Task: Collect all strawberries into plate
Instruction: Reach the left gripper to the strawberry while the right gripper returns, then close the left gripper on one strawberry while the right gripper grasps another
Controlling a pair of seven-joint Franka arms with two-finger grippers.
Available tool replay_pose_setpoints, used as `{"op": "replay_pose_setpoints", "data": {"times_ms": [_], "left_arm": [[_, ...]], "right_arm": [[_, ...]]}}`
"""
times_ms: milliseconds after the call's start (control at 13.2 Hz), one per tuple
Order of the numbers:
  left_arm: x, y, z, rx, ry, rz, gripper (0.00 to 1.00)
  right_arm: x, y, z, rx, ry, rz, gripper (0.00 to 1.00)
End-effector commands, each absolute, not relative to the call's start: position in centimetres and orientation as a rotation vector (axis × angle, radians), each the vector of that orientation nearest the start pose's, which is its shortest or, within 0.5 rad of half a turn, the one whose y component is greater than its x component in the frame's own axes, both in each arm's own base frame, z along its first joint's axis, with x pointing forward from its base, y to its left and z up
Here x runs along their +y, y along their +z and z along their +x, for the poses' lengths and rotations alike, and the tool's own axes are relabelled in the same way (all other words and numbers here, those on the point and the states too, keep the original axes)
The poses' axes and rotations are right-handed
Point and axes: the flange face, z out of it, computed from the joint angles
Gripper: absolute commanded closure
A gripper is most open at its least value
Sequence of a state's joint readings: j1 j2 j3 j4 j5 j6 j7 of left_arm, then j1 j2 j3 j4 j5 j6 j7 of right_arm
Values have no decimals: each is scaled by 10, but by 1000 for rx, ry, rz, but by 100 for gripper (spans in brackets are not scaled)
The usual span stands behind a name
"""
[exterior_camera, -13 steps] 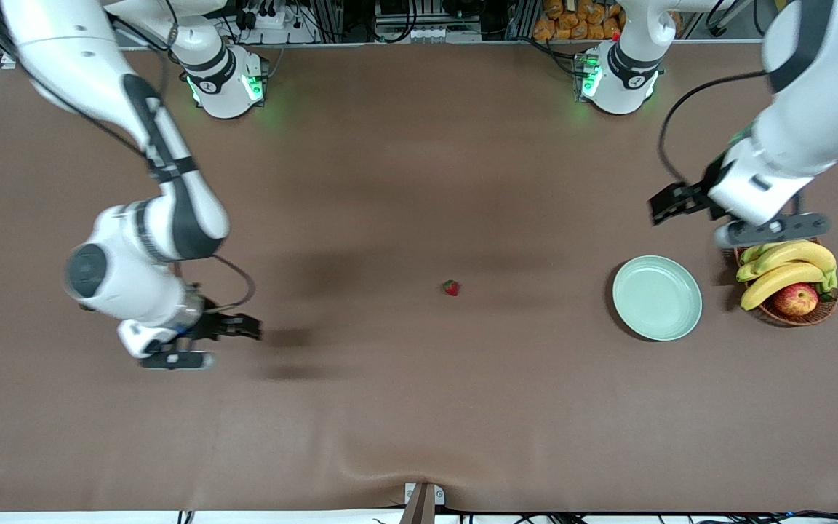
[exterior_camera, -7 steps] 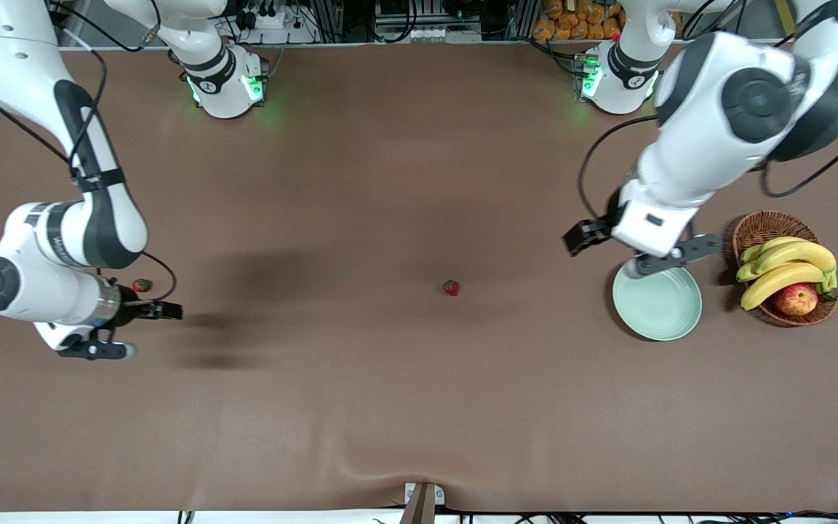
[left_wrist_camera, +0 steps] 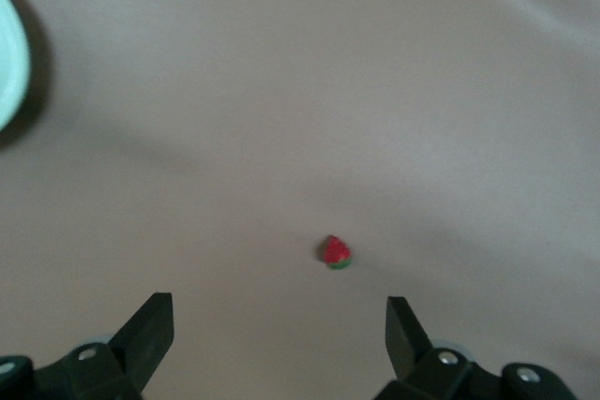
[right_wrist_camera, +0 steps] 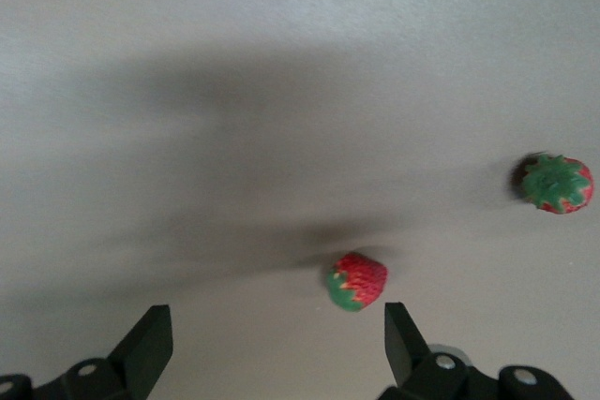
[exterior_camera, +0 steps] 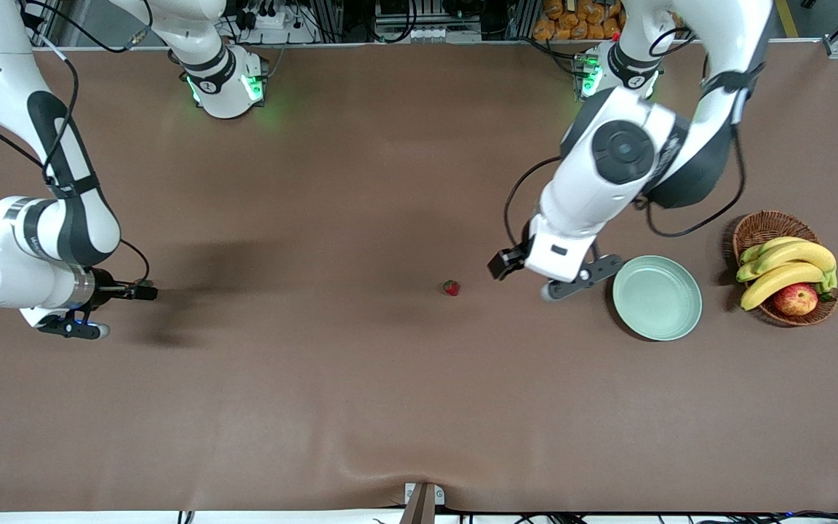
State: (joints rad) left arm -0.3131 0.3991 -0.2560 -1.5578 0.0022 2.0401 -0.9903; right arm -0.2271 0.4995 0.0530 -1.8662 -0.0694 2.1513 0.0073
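Observation:
One strawberry (exterior_camera: 451,288) lies mid-table; it also shows in the left wrist view (left_wrist_camera: 336,253). My left gripper (exterior_camera: 557,275) hangs open and empty over the table between that berry and the pale green plate (exterior_camera: 657,297). Its open fingers (left_wrist_camera: 150,325) are short of the berry, and the plate's rim (left_wrist_camera: 9,63) shows at the frame's edge. My right gripper (exterior_camera: 73,324) is open and empty over the right arm's end of the table. Two strawberries show in the right wrist view: one (right_wrist_camera: 357,281) just ahead of the fingertips (right_wrist_camera: 398,334), another (right_wrist_camera: 555,184) farther off. That arm hides them in the front view.
A brown wicker basket (exterior_camera: 768,225) with bananas (exterior_camera: 786,266) and an apple (exterior_camera: 796,299) stands beside the plate at the left arm's end of the table. A brown cloth covers the table.
My left arm has swung from over the basket, past the plate, toward the middle strawberry. My right arm has moved farther toward its end of the table. Both grippers stay open.

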Motion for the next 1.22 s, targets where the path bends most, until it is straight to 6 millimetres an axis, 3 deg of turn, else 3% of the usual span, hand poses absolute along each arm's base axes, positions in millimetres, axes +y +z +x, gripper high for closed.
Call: {"op": "replay_pose_setpoints", "data": {"times_ms": [0, 304, 684, 988, 1140], "left_arm": [[-371, 406, 592, -744, -54, -3190, 0], [-409, 355, 586, -797, -101, -3192, 0], [-448, 291, 594, -929, -185, -3150, 0], [-466, 252, 573, -961, -176, -3089, 0], [-471, 226, 562, -1008, -139, -3043, 6]], "right_arm": [[-119, 213, 579, 118, 311, -3183, 0], [-128, 204, 570, 85, 301, -3187, 0], [-135, 194, 568, 66, 297, -3182, 0], [-137, 191, 566, 52, 311, -3176, 0], [-139, 190, 564, 49, 313, -3174, 0]]}}
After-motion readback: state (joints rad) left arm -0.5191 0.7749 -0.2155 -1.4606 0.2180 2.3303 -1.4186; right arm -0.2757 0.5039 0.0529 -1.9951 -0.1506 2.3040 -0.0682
